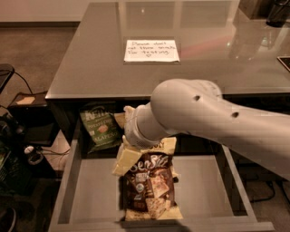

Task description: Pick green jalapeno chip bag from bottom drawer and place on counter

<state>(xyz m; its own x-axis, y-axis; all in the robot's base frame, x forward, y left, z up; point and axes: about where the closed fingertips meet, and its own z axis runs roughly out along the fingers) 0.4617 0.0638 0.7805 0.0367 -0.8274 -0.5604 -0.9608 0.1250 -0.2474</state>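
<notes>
The green jalapeno chip bag [99,127] leans at the back left of the open bottom drawer [90,195], partly under the counter edge. My gripper [123,159] hangs over the drawer, just right of and in front of the green bag and apart from it. It sits above the left edge of a cream-and-brown Sea Salt bag [152,188]. My thick grey arm [204,113] reaches in from the right and hides the drawer's back middle. The counter [90,68] bears a white handwritten note [152,50].
A second cream bag [165,145] shows behind the first, mostly hidden by my arm. Cables and dark gear [18,149] lie on the floor to the left of the drawer. A dark object [277,11] stands at the counter's back right.
</notes>
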